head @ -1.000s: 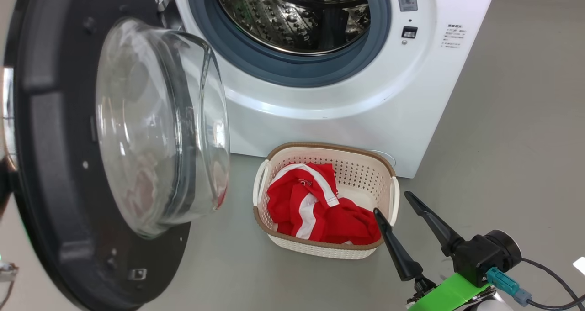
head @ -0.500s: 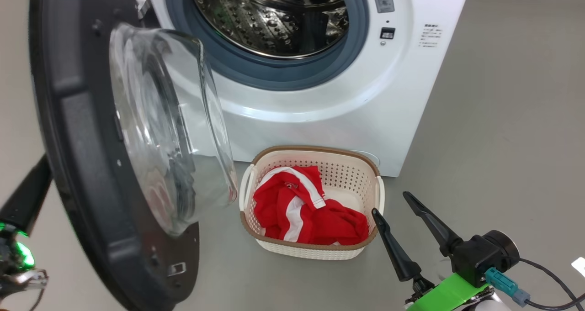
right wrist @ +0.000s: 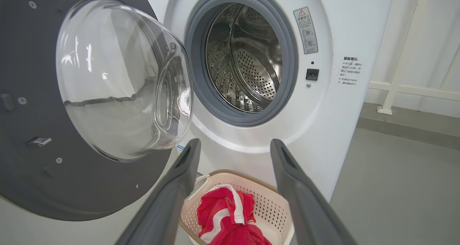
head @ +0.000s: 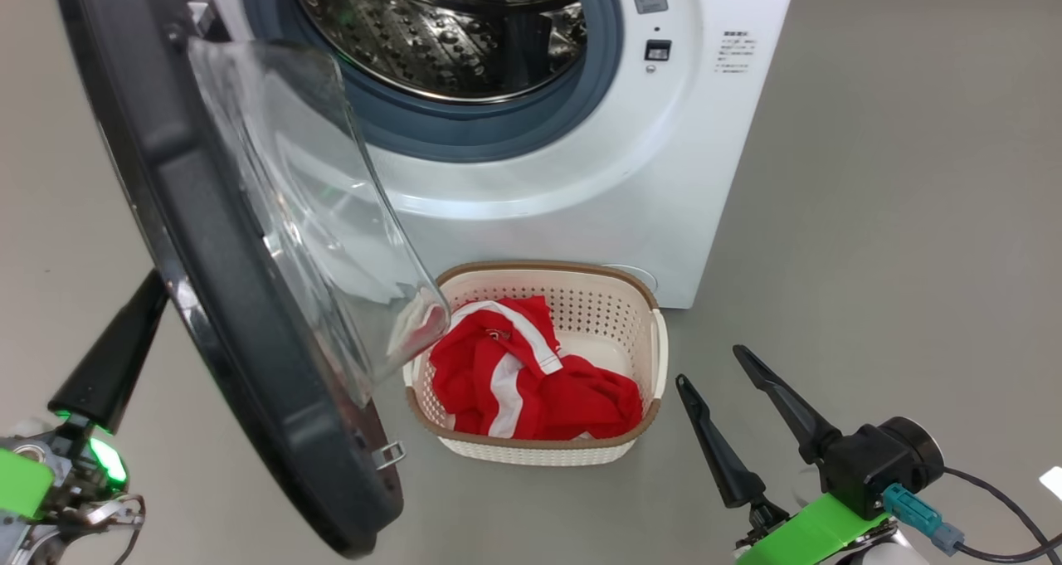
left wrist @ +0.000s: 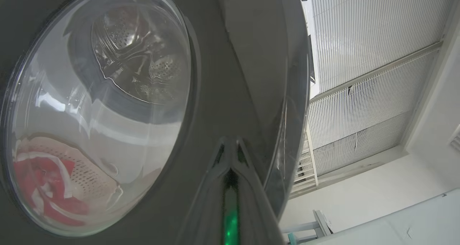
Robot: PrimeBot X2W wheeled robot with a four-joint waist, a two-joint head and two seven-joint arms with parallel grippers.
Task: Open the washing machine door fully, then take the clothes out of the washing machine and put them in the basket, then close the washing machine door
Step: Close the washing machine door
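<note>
Glass and glossy black plastic make up the large round washing machine door (head: 232,283), which stands swung out from its hinge at the left side of the big white front-loading washing machine (head: 581,200). In the head view it is close to edge-on, slanting from the hinge at the upper left down to its free, latch-bearing edge nearest the robot. Its inner face and bulging clear glass bowl (head: 332,216) point rightward, across the machine's open mouth, where a grey rubber ring (head: 498,138) frames the perforated steel drum (head: 431,34).

The left gripper (head: 154,287) is on the opposite, outer side of the door, near its left edge. Its two long dark fingers are pressed together, and in the left wrist view their tips lie against the glossy outer rim, meeting their own reflection.

A small cream-white perforated plastic basket (head: 581,308) with a brown woven-look rim sits on the grey floor (head: 871,258) just in front of the machine, its left corner beneath the bowl's lower lip. The bright red clothes (head: 531,391) with white stripes lie inside it.

The right gripper (head: 708,364) is just beside the basket's right end, apart from it and well apart from the door. Its fingers are spread wide and empty, pointing toward the machine.
</note>
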